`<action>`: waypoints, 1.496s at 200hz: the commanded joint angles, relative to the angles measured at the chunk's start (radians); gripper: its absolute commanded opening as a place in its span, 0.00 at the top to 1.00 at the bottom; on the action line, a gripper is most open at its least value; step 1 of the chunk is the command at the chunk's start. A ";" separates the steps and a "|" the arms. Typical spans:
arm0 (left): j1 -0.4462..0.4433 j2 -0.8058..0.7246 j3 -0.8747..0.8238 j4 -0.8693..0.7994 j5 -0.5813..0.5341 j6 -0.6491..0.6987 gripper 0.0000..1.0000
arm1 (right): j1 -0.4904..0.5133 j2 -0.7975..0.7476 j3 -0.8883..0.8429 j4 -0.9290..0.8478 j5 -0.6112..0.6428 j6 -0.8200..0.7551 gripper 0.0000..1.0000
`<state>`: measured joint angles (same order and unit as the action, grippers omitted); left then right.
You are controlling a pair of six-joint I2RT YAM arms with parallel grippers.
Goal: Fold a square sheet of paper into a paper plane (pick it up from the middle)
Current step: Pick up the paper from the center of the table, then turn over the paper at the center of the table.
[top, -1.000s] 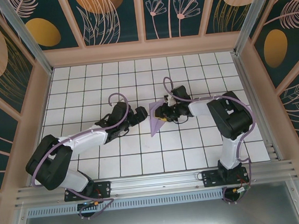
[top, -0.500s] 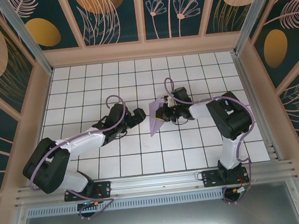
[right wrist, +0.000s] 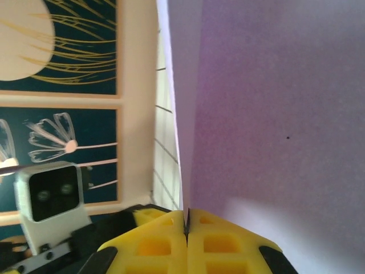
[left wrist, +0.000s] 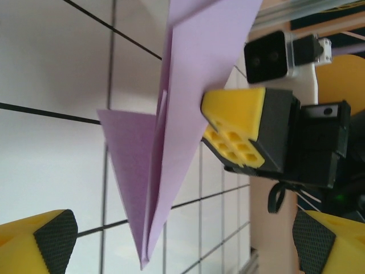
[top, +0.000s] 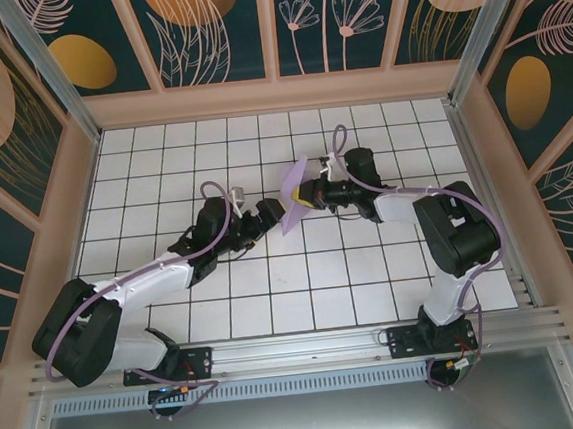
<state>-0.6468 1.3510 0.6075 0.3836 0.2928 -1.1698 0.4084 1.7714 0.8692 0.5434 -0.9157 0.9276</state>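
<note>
The right pincer (top: pixel 311 194) had the paper plane (top: pixel 293 196) pinched tight. In its own wrist view the yellow pads (right wrist: pixel 148 248) met flat, the lilac paper caught in the seam between them. It gripped one long edge and held the plane up on edge, clear of the white gridded tabletop (top: pixel 274 296), near the middle of the workspace.

That looked deliberate — with the paper off the surface both faces were free, so the other arm could reach it.

The left pincer (top: pixel 268 214) was just beside the lower tip, its jaws spread wide. Its fingertips (left wrist: pixel 54 240) sat at the bottom corners of its wrist view, and the point of the paper hung between them, touching neither. It seemed placed to close on that tip for the next crease.

The paper itself was plain, matte and lilac. It tapered to a sharp point with a long centre crease, and overlapping layers showed along it. One triangular flap stood out to the side. The edges looked crisp and I saw no crumpling — a dart taking shape.
</note>
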 commanded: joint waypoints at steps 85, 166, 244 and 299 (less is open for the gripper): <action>0.004 0.044 0.003 0.302 0.098 -0.130 0.07 | 0.020 -0.023 0.011 0.273 -0.136 0.238 0.92; 0.006 0.030 0.031 0.159 0.017 -0.039 0.65 | 0.018 -0.015 0.008 0.237 -0.149 0.218 0.91; 0.004 0.032 0.147 -0.208 -0.115 0.183 0.99 | -0.021 -0.085 0.101 -0.306 0.042 -0.137 0.57; 0.006 0.086 0.408 -0.839 -0.537 0.461 1.00 | -0.032 -0.178 0.159 -0.661 0.405 -0.369 0.42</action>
<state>-0.6468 1.4017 0.9058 -0.0929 0.0128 -0.8722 0.3805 1.6478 1.0054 0.0727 -0.6971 0.6964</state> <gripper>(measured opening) 0.067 0.566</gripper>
